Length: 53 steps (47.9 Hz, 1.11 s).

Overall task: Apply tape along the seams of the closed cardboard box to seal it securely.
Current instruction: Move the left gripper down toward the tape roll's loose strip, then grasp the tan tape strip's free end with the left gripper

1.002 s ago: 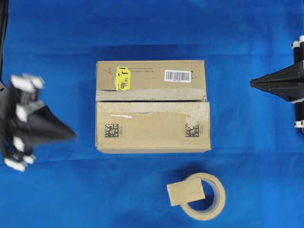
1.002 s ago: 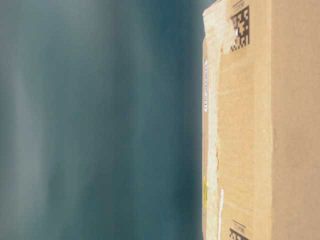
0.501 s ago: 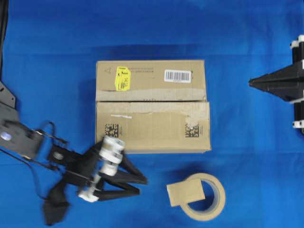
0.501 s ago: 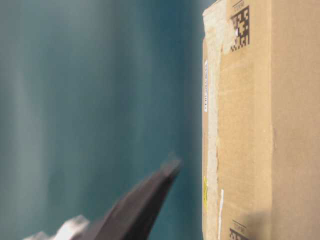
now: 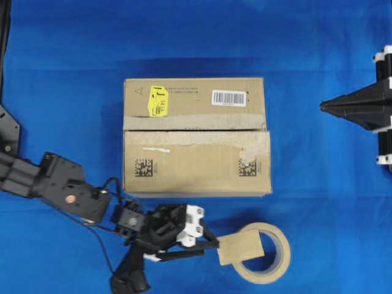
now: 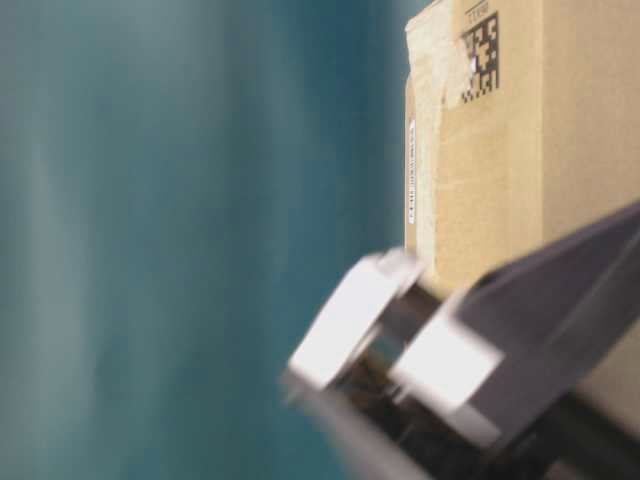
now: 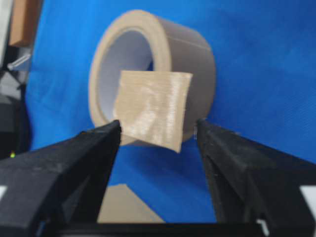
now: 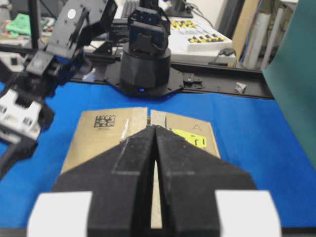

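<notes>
Here the left gripper [image 7: 157, 131], jaws spread, frames the tape [image 7: 152, 109] to pinch it; the right gripper [image 5: 324, 107] waits closed.

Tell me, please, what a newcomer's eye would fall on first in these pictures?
Probably the cardboard box in the middle of the blue table, its seam edged with pale torn tape. Next, the left gripper, open below the box, its tips at the tape piece sticking out from the roll. The right gripper waits shut at the right edge.

No lettering or number is legible; print on the rectangular brown cardboard box [image 5: 196, 138], including its white barcode label [image 5: 229, 98], is too small to read.
</notes>
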Each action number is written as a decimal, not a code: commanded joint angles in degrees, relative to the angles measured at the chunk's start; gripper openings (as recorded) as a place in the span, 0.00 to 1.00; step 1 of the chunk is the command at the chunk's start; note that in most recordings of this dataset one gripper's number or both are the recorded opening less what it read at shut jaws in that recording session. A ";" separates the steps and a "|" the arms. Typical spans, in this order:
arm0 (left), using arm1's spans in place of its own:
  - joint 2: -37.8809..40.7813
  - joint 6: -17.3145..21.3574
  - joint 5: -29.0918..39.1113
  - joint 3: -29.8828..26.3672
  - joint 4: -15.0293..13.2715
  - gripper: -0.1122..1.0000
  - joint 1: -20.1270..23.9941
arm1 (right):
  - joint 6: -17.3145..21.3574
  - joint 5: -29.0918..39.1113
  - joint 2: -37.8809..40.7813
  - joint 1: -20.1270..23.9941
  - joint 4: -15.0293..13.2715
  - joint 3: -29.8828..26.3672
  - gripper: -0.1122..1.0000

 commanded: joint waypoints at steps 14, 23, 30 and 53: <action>3.87 2.90 1.67 -5.89 0.00 0.62 1.32 | 0.00 -0.44 0.09 0.09 -0.18 -1.58 0.10; 3.87 3.16 2.02 -5.80 -0.09 0.62 1.41 | 0.00 -0.35 0.26 0.26 -0.26 -1.58 0.10; 3.87 3.78 3.96 -5.80 -0.09 0.54 0.97 | -0.09 -0.26 0.18 0.35 -0.26 -1.58 0.10; 2.55 3.78 7.29 -7.73 -0.09 0.10 0.70 | -0.09 0.26 0.26 0.26 -0.26 -1.58 0.10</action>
